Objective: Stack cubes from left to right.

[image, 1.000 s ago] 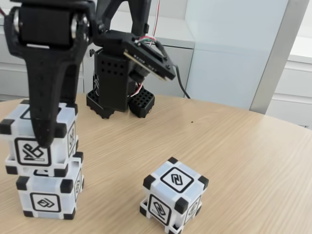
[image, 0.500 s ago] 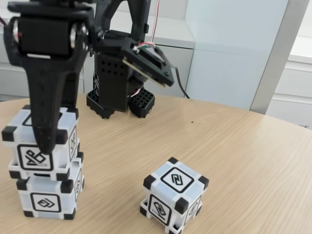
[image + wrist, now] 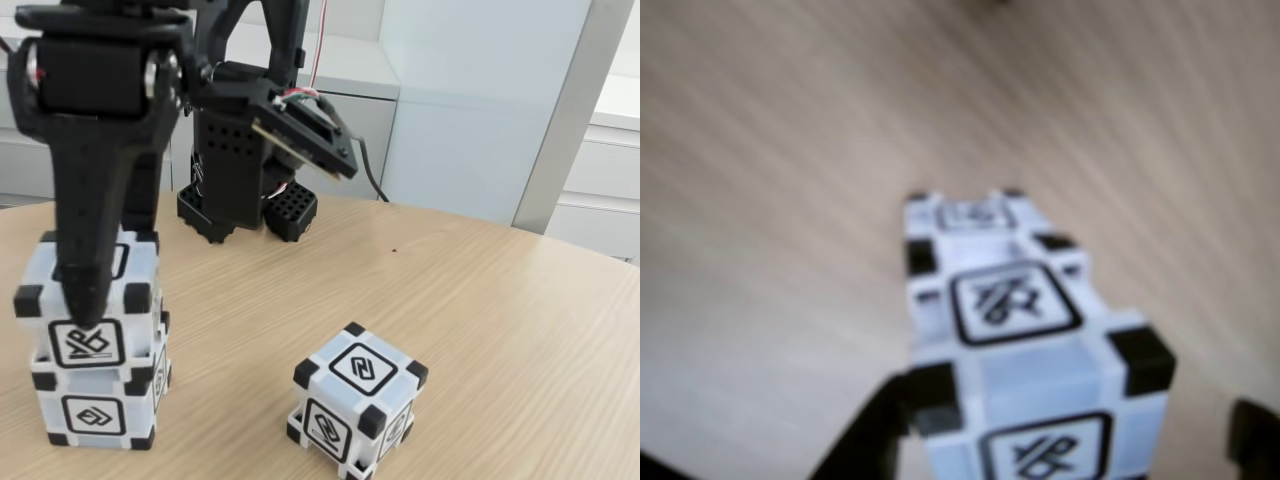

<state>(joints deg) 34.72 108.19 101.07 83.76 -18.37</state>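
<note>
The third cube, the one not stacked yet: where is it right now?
In the fixed view the loose cube sits alone on the wooden table, low and centre, well to the right of the two-cube stack under the claw.

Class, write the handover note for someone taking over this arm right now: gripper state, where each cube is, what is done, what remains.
Gripper: around the upper cube, one finger down its front face in the fixed view; whether it grips or has let go cannot be told.
Upper cube: sits on the lower cube at the left of the fixed view, roughly square on it.
Third cube: alone on the table, to the right of the stack.
Done: two cubes stacked.
Left: release, lift clear, fetch the third cube and place it on top.
</note>
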